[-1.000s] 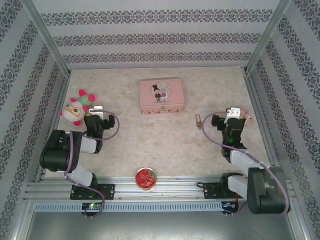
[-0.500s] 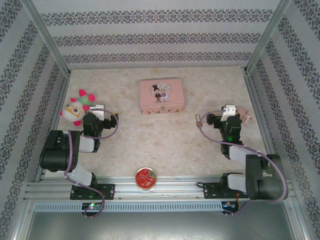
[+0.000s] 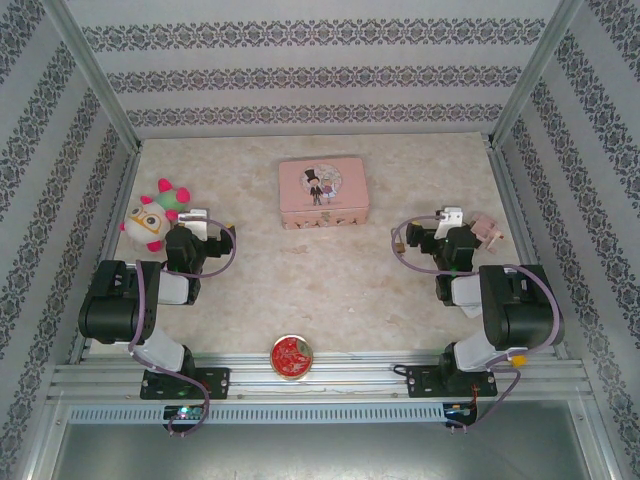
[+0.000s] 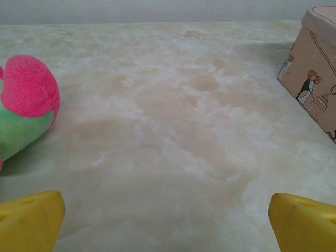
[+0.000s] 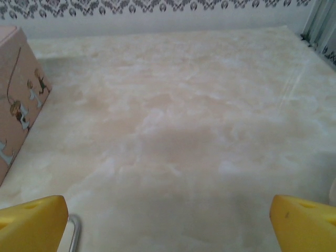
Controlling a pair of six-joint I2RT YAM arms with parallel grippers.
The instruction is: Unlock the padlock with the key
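The tiny brass padlock [image 3: 397, 240] lies on the marble table just left of my right gripper [image 3: 442, 232]. In the right wrist view its thin shackle [image 5: 76, 231] pokes out beside the left yellow fingertip [image 5: 34, 223]. The right gripper [image 5: 168, 226] is open over bare table. A small pinkish object [image 3: 487, 228] lies just right of that gripper; I cannot tell whether it is the key. My left gripper [image 3: 203, 235] hovers at the left beside the plush toy and is open, with nothing between the fingers of the left gripper [image 4: 168, 223].
A pink illustrated tin [image 3: 323, 192] stands at the back middle, its corner [image 4: 315, 68] and side [image 5: 18, 100] showing in the wrist views. A pink and green plush toy [image 3: 155, 212] sits at the left. A round red tin [image 3: 291, 357] lies by the front rail.
The right arm has folded up and its elbow swung back. Its gripper slid slightly left and back, staying next to the padlock. The left arm barely moved.
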